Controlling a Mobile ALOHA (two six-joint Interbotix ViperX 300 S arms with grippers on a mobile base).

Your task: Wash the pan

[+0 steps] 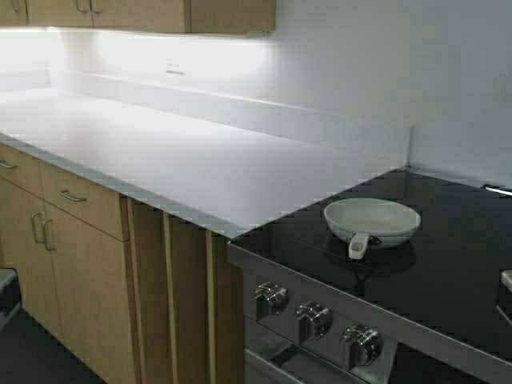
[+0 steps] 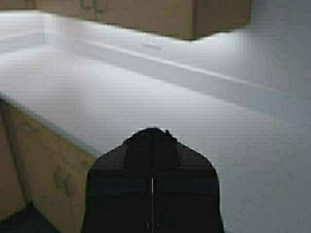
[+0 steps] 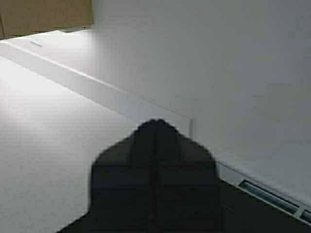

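Note:
The pan (image 1: 372,219) is a small cream-white frying pan. It sits on the black glass stovetop (image 1: 448,264) at the right of the high view, its short pale handle (image 1: 358,246) pointing toward me. A bit of each arm shows at the left and right edges of the high view. My left gripper (image 2: 152,132) is shut and empty, held in front of the white countertop (image 2: 146,97), pointing toward it. My right gripper (image 3: 156,122) is shut and empty, pointing toward where the countertop meets the stovetop. The pan does not show in either wrist view.
The white countertop (image 1: 160,152) runs left from the stove, with a backsplash (image 1: 264,108) and lit wooden upper cabinets (image 1: 144,14). Wooden drawers and doors (image 1: 72,240) lie below. Stove knobs (image 1: 314,318) line the front panel. A bit of my right arm shows at the right edge.

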